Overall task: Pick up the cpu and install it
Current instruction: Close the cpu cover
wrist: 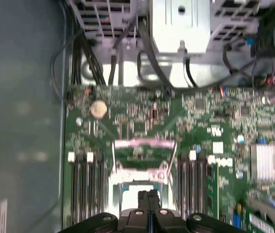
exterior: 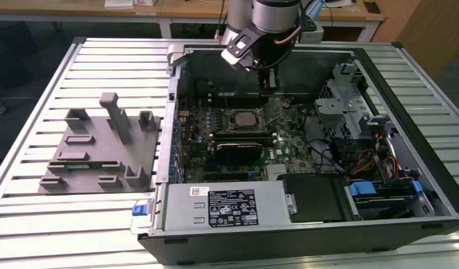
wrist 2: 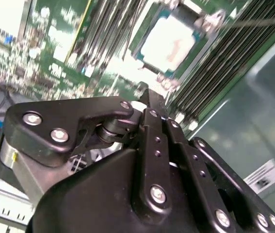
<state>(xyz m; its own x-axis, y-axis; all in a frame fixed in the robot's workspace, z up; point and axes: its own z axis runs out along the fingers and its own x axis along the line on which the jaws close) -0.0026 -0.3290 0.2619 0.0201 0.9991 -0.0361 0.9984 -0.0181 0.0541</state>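
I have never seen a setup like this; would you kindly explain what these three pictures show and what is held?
This is one robot arm with a gripper. The exterior view is taken from off the arm; both wrist views ride on the arm, looking down past the gripper. On the slatted table lies an open computer case, a grey fixture tray beside it. The cpu sits in place on the motherboard. The gripper hangs above it, shut, holding nothing.
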